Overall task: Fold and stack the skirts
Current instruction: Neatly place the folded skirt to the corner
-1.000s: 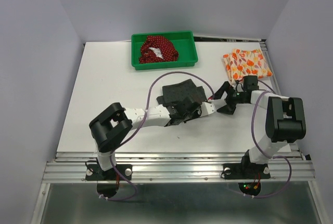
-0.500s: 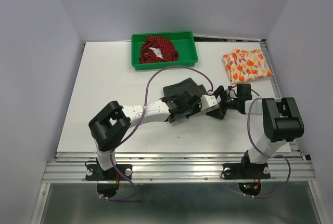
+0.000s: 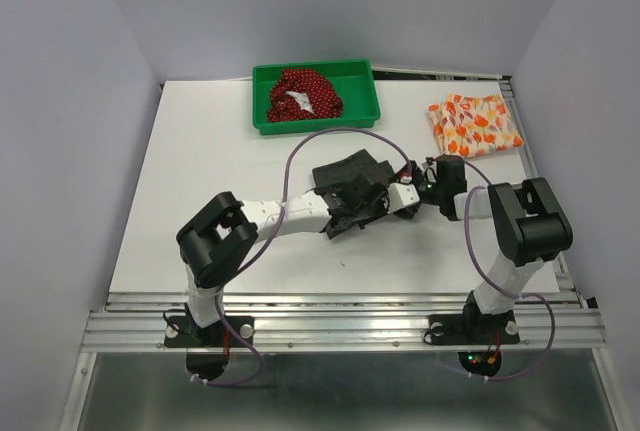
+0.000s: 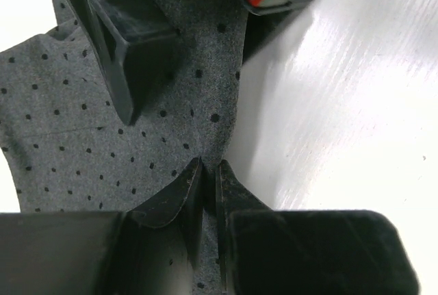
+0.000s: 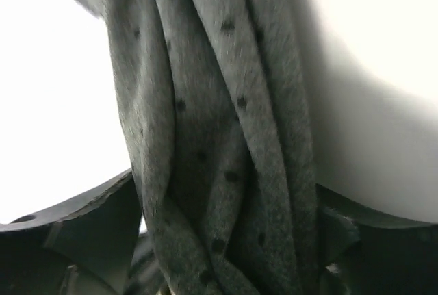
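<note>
**One skirt done, one in progress, one waiting**

Progress check, reading the desk (image 3: pixel 200 171) like a clock face from above. The orange-and-white skirt (image 3: pixel 475 123) lies at 2 o'clock as a neat flat square, so I'd call that one folded and the start of the stack. The dark red dotted skirt (image 3: pixel 300 94) is a crumpled heap in the green tray (image 3: pixel 358 96) at 12, not yet dealt with by the look of it. The charcoal-grey skirt (image 3: pixel 345 179) is at the centre, doubled over but lumpy, so I'd guess mid-fold. The left tool (image 4: pixel 209 178) is pinched tight on its 6 o'clock edge. The right tool (image 5: pixel 226 240) has fingers either side of a bunched rope of the same cloth at 3 o'clock; can't tell if it's actually gripping. Left to do: finish grey, stack it, then red.
</note>
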Robot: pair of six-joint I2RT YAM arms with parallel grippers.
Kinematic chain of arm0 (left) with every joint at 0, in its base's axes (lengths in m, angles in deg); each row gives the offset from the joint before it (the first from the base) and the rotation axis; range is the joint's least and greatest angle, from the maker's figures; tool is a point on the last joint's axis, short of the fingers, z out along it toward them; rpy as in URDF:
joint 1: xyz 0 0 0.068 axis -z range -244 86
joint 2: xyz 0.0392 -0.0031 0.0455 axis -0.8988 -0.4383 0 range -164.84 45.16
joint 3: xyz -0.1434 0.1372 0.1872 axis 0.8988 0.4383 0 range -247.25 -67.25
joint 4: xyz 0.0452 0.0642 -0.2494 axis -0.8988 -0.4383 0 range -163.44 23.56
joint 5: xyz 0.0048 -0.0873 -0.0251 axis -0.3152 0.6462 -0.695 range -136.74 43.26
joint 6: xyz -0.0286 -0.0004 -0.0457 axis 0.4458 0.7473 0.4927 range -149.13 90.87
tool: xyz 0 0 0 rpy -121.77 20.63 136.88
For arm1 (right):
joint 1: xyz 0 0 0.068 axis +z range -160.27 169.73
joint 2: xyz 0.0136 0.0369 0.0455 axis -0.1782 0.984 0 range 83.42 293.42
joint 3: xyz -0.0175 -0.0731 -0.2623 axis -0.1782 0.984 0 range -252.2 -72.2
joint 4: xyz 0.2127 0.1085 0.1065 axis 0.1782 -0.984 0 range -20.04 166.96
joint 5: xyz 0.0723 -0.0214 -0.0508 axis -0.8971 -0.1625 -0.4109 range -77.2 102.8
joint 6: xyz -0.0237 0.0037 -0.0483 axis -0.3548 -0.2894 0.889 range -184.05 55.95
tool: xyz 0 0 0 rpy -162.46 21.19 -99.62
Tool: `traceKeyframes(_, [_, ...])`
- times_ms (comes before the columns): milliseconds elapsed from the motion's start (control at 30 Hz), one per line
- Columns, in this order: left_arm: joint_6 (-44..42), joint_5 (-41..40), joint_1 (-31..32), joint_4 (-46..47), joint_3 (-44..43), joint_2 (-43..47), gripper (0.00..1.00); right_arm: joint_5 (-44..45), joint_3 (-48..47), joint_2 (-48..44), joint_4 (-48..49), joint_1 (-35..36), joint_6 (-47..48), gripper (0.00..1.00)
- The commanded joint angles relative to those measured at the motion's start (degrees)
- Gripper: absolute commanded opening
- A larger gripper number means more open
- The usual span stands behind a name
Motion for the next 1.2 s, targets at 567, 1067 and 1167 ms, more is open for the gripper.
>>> traceKeyframes(567, [5.9, 4.9, -3.2, -9.6, -1.1, 14.2, 0.99, 15.7, -8.4, -14.1, -19.0, -7.2, 32.3, 0.01])
traceKeyframes(1067, [7.3, 5.4, -9.2, -11.3, 2.4, 22.4, 0.99, 22.0, -29.3, -3.3, -25.8, -10.9, 54.3, 0.01])
traceKeyframes(1167, [7.5, 6.2, -9.3, -11.2, 2.3, 22.2, 0.99, 23.5, -35.4, 0.9, -25.8, -10.9, 55.3, 0.01])
